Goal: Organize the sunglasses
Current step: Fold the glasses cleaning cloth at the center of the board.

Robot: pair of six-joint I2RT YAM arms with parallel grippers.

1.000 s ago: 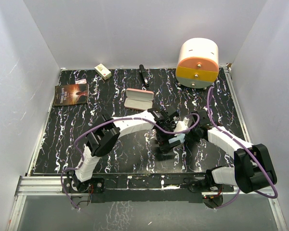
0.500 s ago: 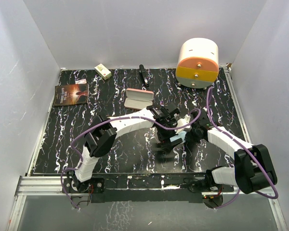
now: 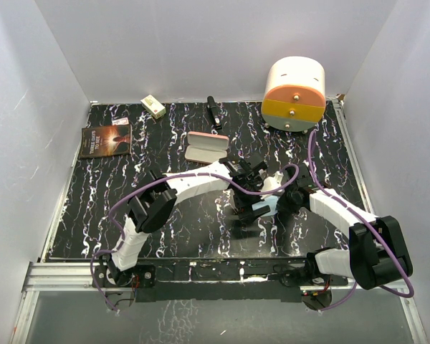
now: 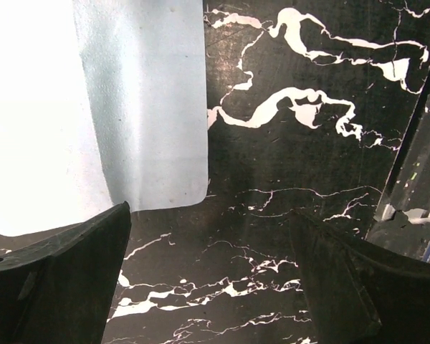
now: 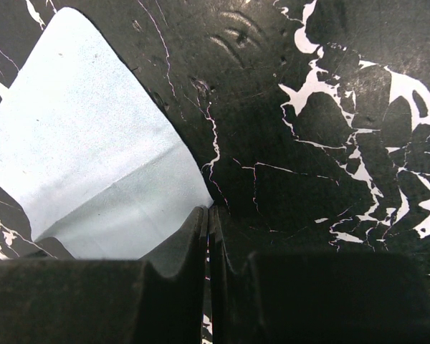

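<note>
The sunglasses are hidden in every view. A light blue cloth (image 3: 263,207) lies at the table's middle between my two grippers. In the right wrist view my right gripper (image 5: 209,211) is shut, its tips pinching a corner of the creased cloth (image 5: 86,150). From above, the right gripper (image 3: 279,206) sits just right of the cloth. My left gripper (image 4: 208,287) hangs open over bare black marbled table, with the cloth (image 4: 136,107) ahead on its left and nothing between its fingers (image 4: 57,279). Seen from above, the left gripper (image 3: 245,213) is at the cloth's left edge. The open pink case (image 3: 206,147) lies farther back.
A white, orange and yellow drawer box (image 3: 294,93) stands at the back right. A book (image 3: 104,140) lies at the far left, a small cream box (image 3: 153,107) and a black stick-like object (image 3: 213,112) near the back wall. White walls enclose the table.
More of the light blue cloth shows between the grippers than a second ago. The left gripper has shifted slightly; the right gripper stays shut.
</note>
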